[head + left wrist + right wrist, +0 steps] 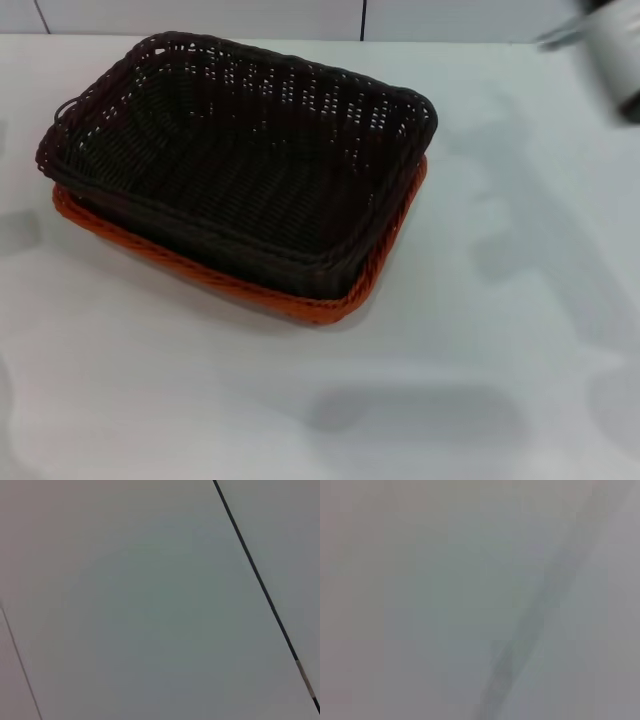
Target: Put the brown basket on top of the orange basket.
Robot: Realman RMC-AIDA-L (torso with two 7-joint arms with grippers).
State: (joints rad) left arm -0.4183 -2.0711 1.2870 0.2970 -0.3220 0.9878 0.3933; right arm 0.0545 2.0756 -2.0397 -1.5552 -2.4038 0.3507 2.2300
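Note:
The brown basket (240, 150) rests inside and on top of the orange basket (330, 300) at the left-middle of the white table in the head view. Only the orange basket's near and right rim shows beneath it. The brown basket sits slightly askew, its far-left rim raised. My right gripper (600, 40) is a blurred shape at the far right corner, well away from both baskets and holding nothing I can make out. The left gripper is out of view. Neither wrist view shows a basket.
The white table (480, 380) spreads out in front of and to the right of the baskets. A dark seam (260, 580) crosses the pale surface in the left wrist view. The right wrist view holds only a blurred pale surface.

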